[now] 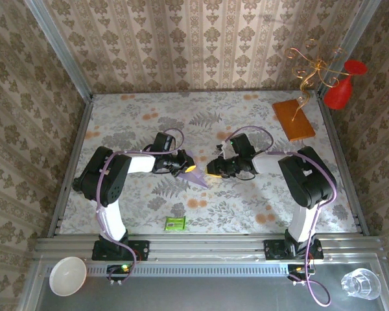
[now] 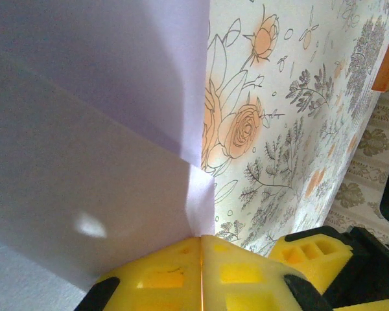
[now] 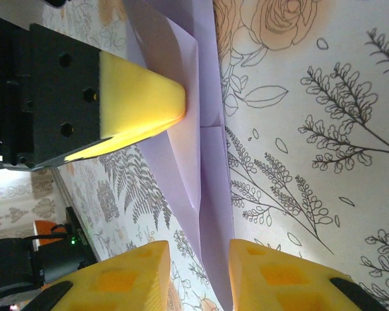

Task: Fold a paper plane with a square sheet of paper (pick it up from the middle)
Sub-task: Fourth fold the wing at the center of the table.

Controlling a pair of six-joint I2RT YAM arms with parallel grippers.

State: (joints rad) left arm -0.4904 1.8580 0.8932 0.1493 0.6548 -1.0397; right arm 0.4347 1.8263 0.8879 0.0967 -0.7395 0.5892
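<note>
Floral tabletop [image 1: 259, 207], top view: lavender paper [image 1: 198, 176] sits mid-table between left gripper [image 1: 183, 167] and right gripper [image 1: 212, 170], tip pointing toward the near edge. Open cloth on all sides; orange board [image 1: 294, 118] and green packet [image 1: 176, 223] well apart. Left wrist: left gripper [image 2: 201, 259] clamped shut on the paper [image 2: 84, 162] at its folded edge. Right wrist: right gripper [image 3: 200, 275] jaws apart, paper [image 3: 181, 149] edge lying in the gap, nothing gripped.
</note>
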